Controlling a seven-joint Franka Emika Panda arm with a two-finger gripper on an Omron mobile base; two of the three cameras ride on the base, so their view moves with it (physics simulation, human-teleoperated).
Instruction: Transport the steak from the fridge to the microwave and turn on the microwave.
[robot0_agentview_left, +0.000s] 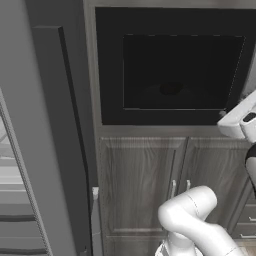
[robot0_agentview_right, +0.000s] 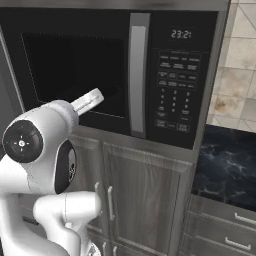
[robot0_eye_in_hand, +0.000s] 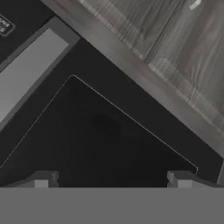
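Note:
The microwave (robot0_agentview_left: 175, 70) is built in above the wood cabinets, and its black door is closed. Through the dark window a dim lump, the steak (robot0_agentview_left: 171, 89), lies inside; it also shows faintly in the hand view as the steak (robot0_eye_in_hand: 105, 124). My gripper (robot0_eye_in_hand: 111, 181) hovers close in front of the door glass, open, its two tips wide apart with nothing between them. The microwave's grey bar handle (robot0_agentview_right: 138, 75) and keypad (robot0_agentview_right: 175, 90) sit to the right of the window. The fridge (robot0_agentview_left: 45, 150) stands at the left, with pale shelves (robot0_agentview_left: 15, 200) visible.
Grey-brown cabinet doors (robot0_agentview_left: 142, 185) with small handles lie below the microwave. A dark marble counter (robot0_agentview_right: 225, 165) and tiled wall (robot0_agentview_right: 240, 60) are to the right, with drawers (robot0_agentview_right: 220, 230) under the counter. My white arm (robot0_agentview_right: 45, 145) rises in front of the cabinets.

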